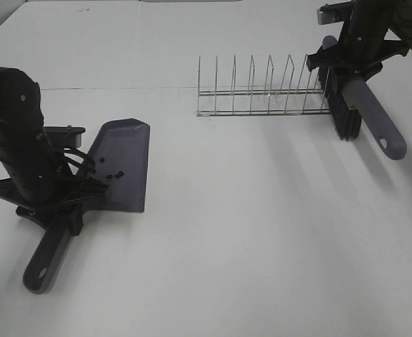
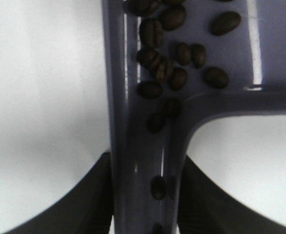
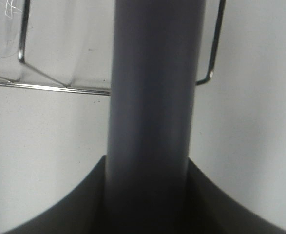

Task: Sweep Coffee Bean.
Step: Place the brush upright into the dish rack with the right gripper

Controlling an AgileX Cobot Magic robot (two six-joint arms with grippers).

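Observation:
A grey-purple dustpan (image 1: 125,163) lies on the white table at the left, its handle (image 1: 48,258) pointing toward the front edge. My left gripper (image 1: 60,202) is shut on that handle (image 2: 145,165). Several dark coffee beans (image 2: 164,63) lie in the pan near the handle's root, seen as small specks (image 1: 111,174) in the high view. At the far right my right gripper (image 1: 353,60) is shut on the grey brush handle (image 3: 150,107); the brush (image 1: 370,116) hangs with its black bristles (image 1: 344,116) by the end of the wire rack.
A wire dish rack (image 1: 262,91) stands at the back, centre-right, right beside the brush; its wires (image 3: 45,85) show behind the handle in the right wrist view. White table (image 1: 262,232) spreads between the two arms.

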